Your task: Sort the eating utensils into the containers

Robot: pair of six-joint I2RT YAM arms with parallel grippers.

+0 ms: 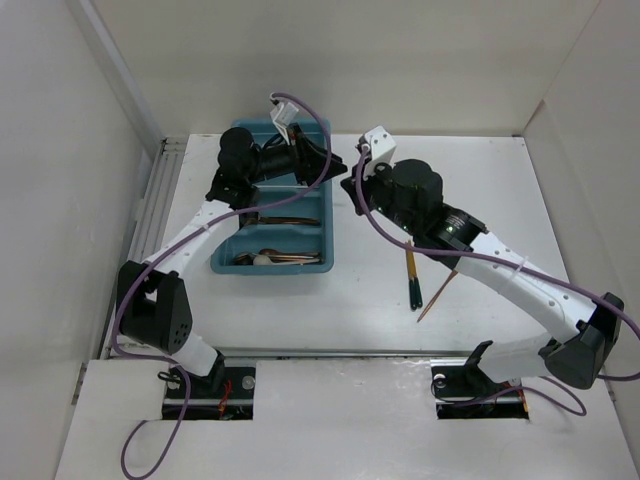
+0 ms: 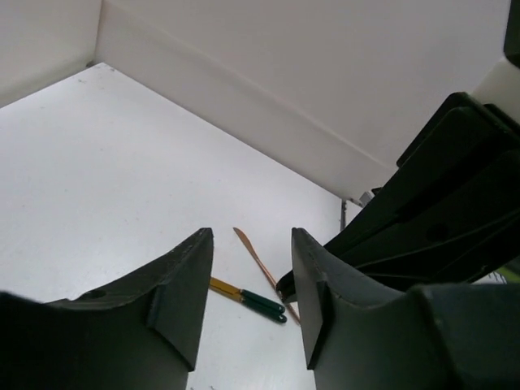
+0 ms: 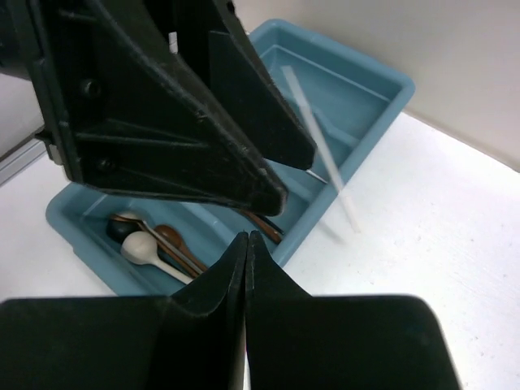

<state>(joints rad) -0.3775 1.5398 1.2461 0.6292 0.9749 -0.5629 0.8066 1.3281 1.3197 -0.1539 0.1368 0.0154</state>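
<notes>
Left gripper is released, fingers spread with nothing between them; it hangs over the far end of the blue tray, pointing toward the right edge of the table. Through its gap in the left wrist view, two pieces lie on the bare tabletop well apart from it: a green-handled piece and a thin copper stick just beside that, both nearer the near edge, under the right arm. Right gripper is clenched, fingers pressed flat together with nothing seen between them; it sits just right of the tray's far end, facing the left gripper tip to tip. A thin pale stick, blurred, slants across the tray's long right wall next to the left gripper's tips; cannot tell if anything touches it. The tray is in the far-left part of the tabletop. Its compartment closest to the near edge holds spoons, one pale round-bowled and one copper; more copper pieces lie in the middle compartment.
</notes>
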